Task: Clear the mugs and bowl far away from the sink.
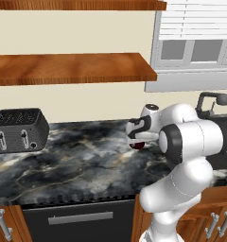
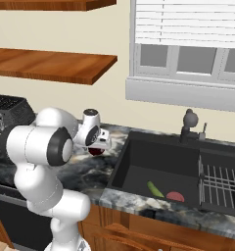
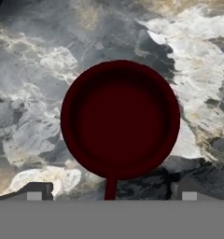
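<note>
A dark red mug (image 3: pixel 119 119) stands upright on the marbled counter (image 3: pixel 34 93), seen straight from above, its handle toward the bottom of the hand view. My gripper (image 3: pixel 111 193) hangs open just above it, one fingertip to either side of the handle, touching nothing. From the base the mug (image 1: pixel 140 145) (image 2: pixel 95 151) peeks out under the hand, with the gripper (image 1: pixel 136 138) (image 2: pixel 98 143) right over it. The sink (image 2: pixel 139 162) lies just to the mug's right, with its dark faucet (image 2: pixel 188 123). The bowl is out of view.
A black toaster (image 1: pixel 18 130) stands at the counter's far left. Wooden shelves (image 1: pixel 73 68) hang above. The sink holds a green item (image 2: pixel 155 189) and a red one (image 2: pixel 176 196), with a dish rack (image 2: pixel 222 184) on its right.
</note>
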Controlling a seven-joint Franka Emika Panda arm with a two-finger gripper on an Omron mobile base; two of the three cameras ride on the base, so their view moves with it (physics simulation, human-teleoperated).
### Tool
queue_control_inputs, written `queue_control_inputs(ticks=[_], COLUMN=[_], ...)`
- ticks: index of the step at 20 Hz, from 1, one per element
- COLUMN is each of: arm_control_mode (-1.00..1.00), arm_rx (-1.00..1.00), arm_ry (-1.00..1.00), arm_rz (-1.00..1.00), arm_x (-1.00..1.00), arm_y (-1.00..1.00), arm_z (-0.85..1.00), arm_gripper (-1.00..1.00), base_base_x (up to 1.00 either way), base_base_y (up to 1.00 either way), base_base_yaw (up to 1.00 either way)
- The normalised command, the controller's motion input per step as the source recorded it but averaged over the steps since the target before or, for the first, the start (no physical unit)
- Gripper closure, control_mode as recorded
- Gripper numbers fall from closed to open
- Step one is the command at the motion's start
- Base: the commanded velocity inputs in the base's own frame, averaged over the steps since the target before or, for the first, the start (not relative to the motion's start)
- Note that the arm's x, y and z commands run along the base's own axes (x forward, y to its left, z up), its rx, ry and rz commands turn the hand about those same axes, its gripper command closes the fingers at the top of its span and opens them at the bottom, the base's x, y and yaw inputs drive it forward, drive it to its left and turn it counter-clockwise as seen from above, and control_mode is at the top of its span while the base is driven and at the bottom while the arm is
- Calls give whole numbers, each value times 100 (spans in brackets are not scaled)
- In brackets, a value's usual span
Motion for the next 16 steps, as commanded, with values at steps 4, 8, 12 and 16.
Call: queue_control_inputs(ticks=[4, 8, 12, 16], arm_control_mode=[-100, -100, -100, -100], arm_rx=[4, 4, 1, 0], arm_ry=[0, 0, 0, -2], arm_rz=[0, 0, 0, 0], arm_x=[-10, -20, -23, 1], arm_y=[-8, -3, 0, 1], arm_z=[-3, -10, -10, -11], arm_gripper=[-100, -100, -100, -100], base_base_x=[0, 0, 0, 0], base_base_y=[0, 0, 0, 0], base_base_yaw=[0, 0, 0, 0])
